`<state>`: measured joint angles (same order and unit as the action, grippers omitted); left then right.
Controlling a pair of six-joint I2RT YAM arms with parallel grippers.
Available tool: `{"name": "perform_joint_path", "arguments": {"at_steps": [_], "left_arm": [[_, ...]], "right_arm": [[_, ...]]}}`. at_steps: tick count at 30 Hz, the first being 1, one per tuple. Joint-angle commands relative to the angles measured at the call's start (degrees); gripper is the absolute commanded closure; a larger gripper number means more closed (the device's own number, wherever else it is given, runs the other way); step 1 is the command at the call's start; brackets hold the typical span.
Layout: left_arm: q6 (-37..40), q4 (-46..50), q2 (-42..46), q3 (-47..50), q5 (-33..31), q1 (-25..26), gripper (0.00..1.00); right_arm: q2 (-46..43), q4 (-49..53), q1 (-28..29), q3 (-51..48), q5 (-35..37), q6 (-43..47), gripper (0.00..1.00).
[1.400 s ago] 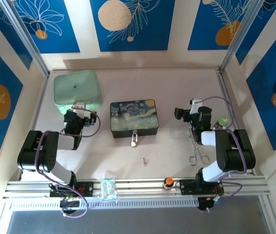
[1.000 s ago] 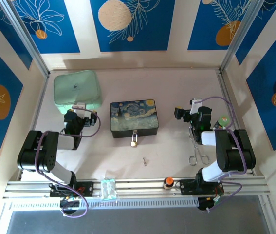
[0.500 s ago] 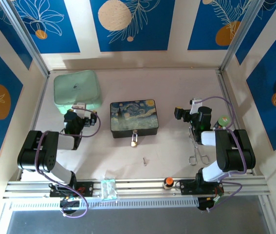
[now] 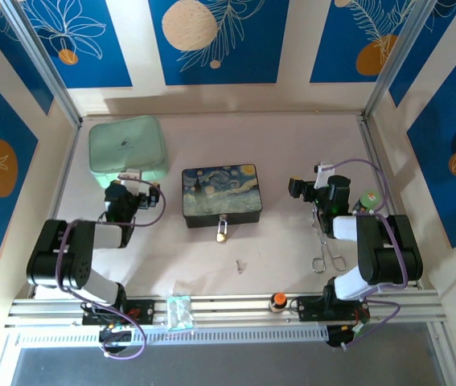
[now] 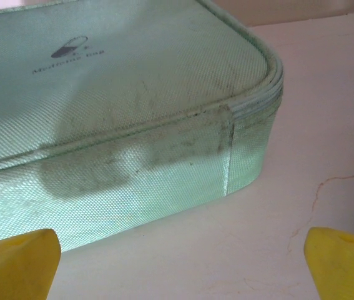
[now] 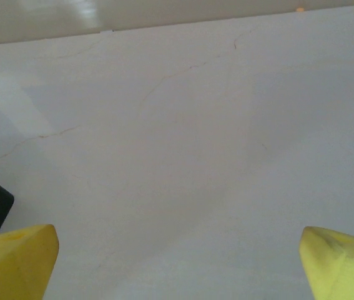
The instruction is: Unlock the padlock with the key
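Note:
The tiny brass padlock (image 4: 223, 234) hangs at the front of the starry-night box (image 4: 220, 193), mid-table. The small silvery key (image 4: 240, 264) lies flat on the table just in front of it, apart from both arms. My left gripper (image 4: 131, 178) sits far to the left of the padlock, at the near edge of the mint case (image 5: 114, 106), open with nothing between its yellow fingertips (image 5: 14, 262). My right gripper (image 4: 310, 182) rests to the right of the box, open over bare table, yellow fingertips (image 6: 342, 265) wide apart.
Silver forceps (image 4: 328, 256) lie by the right arm's base. A green round object (image 4: 368, 199) sits at the right edge. An orange-topped item (image 4: 277, 301) and a clear plastic piece (image 4: 178, 310) rest on the front rail. Bare table surrounds the key.
The left arm's rear link has shifted slightly toward the near left. Both grippers, the padlock and the key stay where they were.

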<state>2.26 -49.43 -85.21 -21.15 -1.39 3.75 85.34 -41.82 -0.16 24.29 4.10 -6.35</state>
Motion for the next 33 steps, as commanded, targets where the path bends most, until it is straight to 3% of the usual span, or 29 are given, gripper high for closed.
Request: {"name": "perform_joint_path", "arguments": {"at_steps": [1,4,8,12,16,19,21,23,27,33], "left_arm": [[0.72,4.57,6.51,-0.3,1.65,-0.58,0.01],[-0.93,7.92,12.96,-0.06,0.52,-0.63,0.01],[-10.94,14.35,21.78,-1.79,0.69,-0.58,0.01],[-28.92,16.82,27.65,-1.93,2.31,-0.58,0.01],[-37.52,11.97,31.81,2.9,8.78,-0.58,0.01],[-43.6,19.04,32.4,0.92,18.29,-0.36,0.01],[-45.41,24.25,32.34,-0.61,23.52,0.23,0.01],[-46.79,27.94,33.43,-0.51,24.87,1.73,0.01],[-45.24,32.71,39.01,1.2,23.32,6.56,0.01],[-40.75,46.57,40.36,-2.31,21.81,18.97,0.01]], "right_arm": [[-5.54,6.14,0.74,2.65,0.6,1.49,0.01],[-11.01,13.0,2.22,4.67,3.18,1.54,0.01],[-18.63,25.26,3.73,8.55,4.37,-2.12,0.01],[-24.65,40.54,2.86,12.9,7.01,-18.02,0.01],[-27.21,48.87,-0.21,13.97,-7.75,-22.41,0.01],[-30.02,51.21,1.58,12.33,-12.88,-21.63,0.01],[-31.55,54.5,4.3,12.18,-13.01,-20.96,0.0],[-32.44,57.76,8.6,12.18,-12.56,-20.25,0.02],[-32.79,62.66,20.29,12.26,-6.88,-20.2,0.03],[-31.44,64.62,38.24,10.01,2.67,-25.53,0.06]]}}
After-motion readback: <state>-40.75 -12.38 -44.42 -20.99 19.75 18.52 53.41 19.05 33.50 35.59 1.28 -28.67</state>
